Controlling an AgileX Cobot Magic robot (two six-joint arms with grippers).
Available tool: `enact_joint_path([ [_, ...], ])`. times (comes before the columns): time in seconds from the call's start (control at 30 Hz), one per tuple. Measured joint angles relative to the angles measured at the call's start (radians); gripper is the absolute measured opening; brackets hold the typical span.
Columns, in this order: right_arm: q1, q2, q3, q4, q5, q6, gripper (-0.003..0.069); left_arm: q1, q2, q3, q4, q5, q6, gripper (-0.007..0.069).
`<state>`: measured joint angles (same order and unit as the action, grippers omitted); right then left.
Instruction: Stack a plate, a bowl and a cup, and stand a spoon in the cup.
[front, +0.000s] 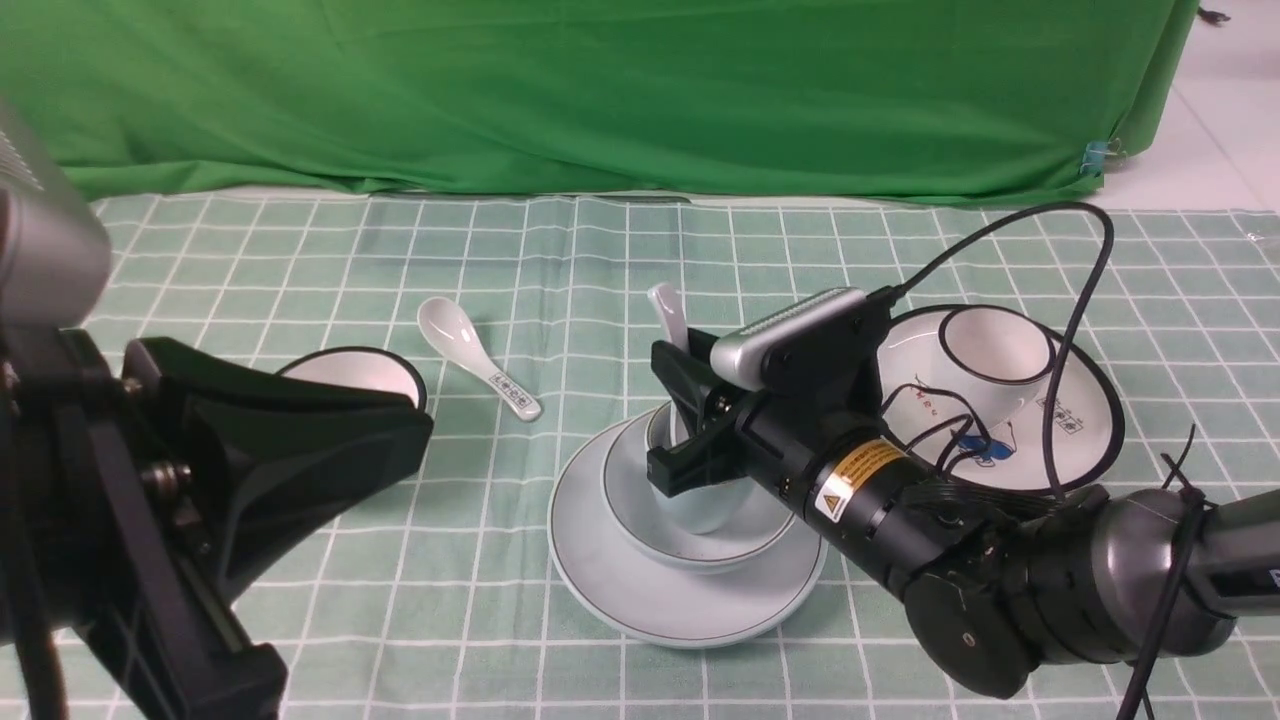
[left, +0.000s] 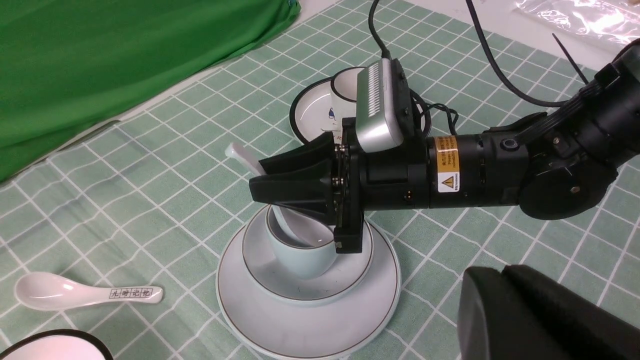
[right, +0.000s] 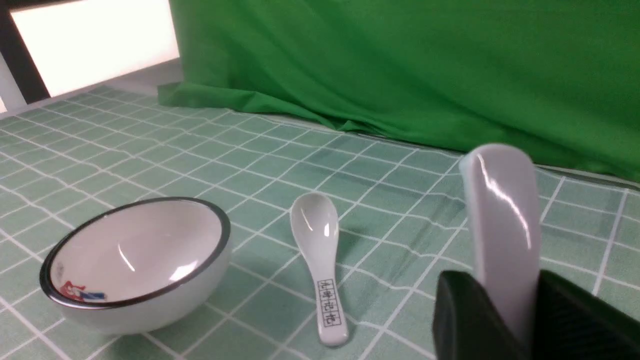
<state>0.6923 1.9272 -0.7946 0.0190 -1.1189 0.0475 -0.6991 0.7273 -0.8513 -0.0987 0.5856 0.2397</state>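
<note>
Two dark fingers of my right gripper pinch the glossy ceramic spoon, scoop inside the rounded cup (bowl and plate beneath). My left gripper is closed.

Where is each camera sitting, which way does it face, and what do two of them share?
Front view: between the arms, looking forward over the stack; left gripper large at one side, right gripper around the plain spoon's handle.
Left wrist view: on the left arm, facing the plate and the right arm; part of its own gripper shows.
Right wrist view: on the right arm, looking past the held handle toward the green cloth; blurred fingertips show.
All three share the printed spoon.
</note>
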Motion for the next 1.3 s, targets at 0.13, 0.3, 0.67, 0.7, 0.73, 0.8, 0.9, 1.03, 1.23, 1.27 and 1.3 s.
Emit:
enact_joint_path([
  [0.13, 0.0, 0.0, 0.0, 0.0, -0.009, 0.0, 0.0251, 0.0, 0.0, 0.0, 0.0, 0.0, 0.0, 0.001],
  [0.3, 0.002, -0.008, 0.001, 0.001, -0.012, 0.008, 0.0377, 0.0, -0.004, 0.0, 0.001, 0.0, 0.001, 0.001],
  [0.67, 0.087, -0.649, 0.064, -0.029, 0.865, -0.005, 0.0265, 0.0, -0.362, 0.471, -0.039, -0.551, -0.022, 0.001],
  [0.7, 0.091, -0.709, 0.064, -0.029, 0.992, -0.008, 0.0251, 0.0, -0.376, 0.528, -0.043, -0.629, -0.022, 0.001],
  [0.73, 0.093, -0.753, 0.064, -0.03, 1.091, -0.008, 0.0242, 0.0, -0.384, 0.581, -0.043, -0.705, -0.018, 0.001],
  [0.8, 0.095, -0.849, 0.066, -0.03, 1.305, -0.002, 0.0225, 0.0, -0.391, 0.705, -0.016, -0.9, -0.003, 0.001],
  [0.9, 0.098, -0.946, 0.068, -0.03, 1.482, 0.001, 0.0223, 0.0, -0.392, 0.824, 0.034, -1.001, 0.002, 0.0011],
  [1.03, 0.098, -1.011, 0.068, -0.03, 1.517, 0.008, 0.0223, 0.0, -0.393, 0.855, 0.054, -0.888, 0.004, 0.0011],
  [1.23, 0.098, -1.02, 0.07, -0.083, 1.459, -0.001, 0.0229, 0.0, -0.393, 0.858, 0.06, -0.619, 0.011, 0.0011],
  [1.27, 0.091, -1.027, 0.071, -0.144, 1.431, -0.011, 0.0224, 0.0, -0.392, 0.858, 0.061, -0.603, 0.011, 0.0011],
  [1.3, 0.07, -1.047, 0.075, -0.188, 1.4, -0.024, 0.0219, 0.0, -0.391, 0.858, 0.061, -0.593, 0.011, 0.0011],
])
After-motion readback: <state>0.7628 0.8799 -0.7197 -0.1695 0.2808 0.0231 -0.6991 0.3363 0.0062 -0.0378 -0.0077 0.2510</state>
